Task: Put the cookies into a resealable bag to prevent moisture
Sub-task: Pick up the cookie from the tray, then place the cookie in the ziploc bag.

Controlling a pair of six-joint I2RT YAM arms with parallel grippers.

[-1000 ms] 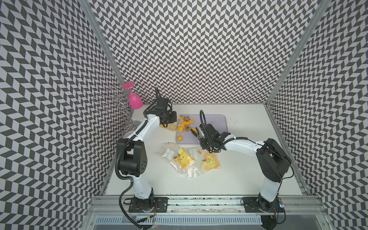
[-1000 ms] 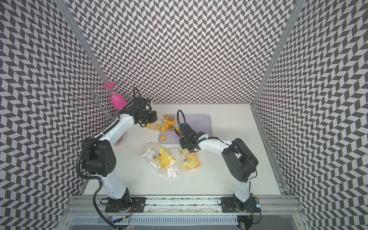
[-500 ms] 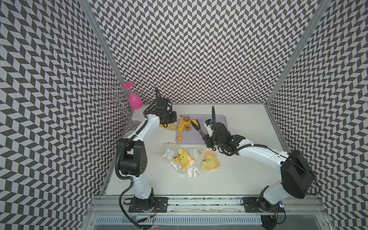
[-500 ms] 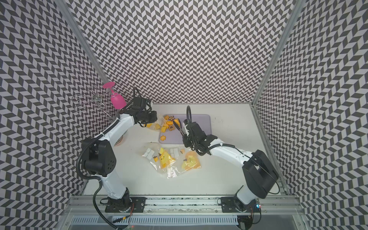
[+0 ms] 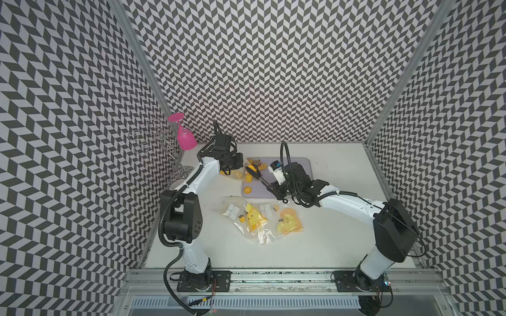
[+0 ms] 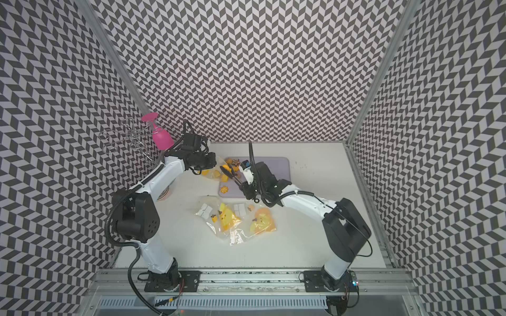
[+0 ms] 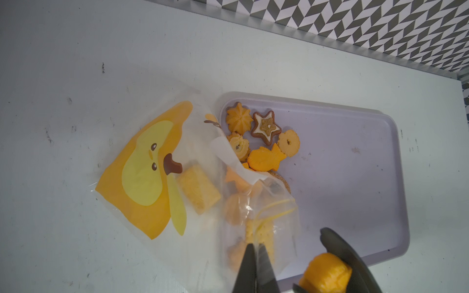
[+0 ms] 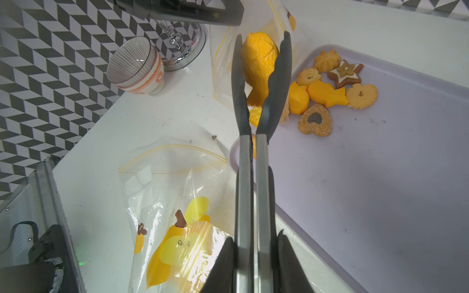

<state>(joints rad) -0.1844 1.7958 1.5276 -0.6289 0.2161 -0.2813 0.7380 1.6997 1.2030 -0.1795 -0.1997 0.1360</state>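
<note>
A clear resealable bag (image 7: pixel 152 172) with a chick print lies beside the lilac tray (image 7: pixel 355 177), several cookies inside it. My left gripper (image 7: pixel 255 247) is shut on the bag's rim by its yellow zip. More cookies (image 8: pixel 327 93) lie in the tray's corner, and one cookie (image 5: pixel 247 189) sits alone near the tray's front edge. My right gripper (image 8: pixel 253 253) is shut on metal tongs (image 8: pixel 245 177). Their black tips clamp an orange fish-shaped cookie (image 8: pixel 258 58) at the bag's mouth. The tongs (image 6: pixel 231 173) show in both top views.
Spare chick-print bags (image 5: pixel 257 219) lie in front of the tray. Striped bowls (image 8: pixel 137 66) and a glass-rack base stand left of the bag. A pink glass (image 5: pixel 184 138) hangs upside down in the back left corner.
My right arm has swung the tongs left from over the tray to the bag's mouth. The left arm has held still with the bag.
</note>
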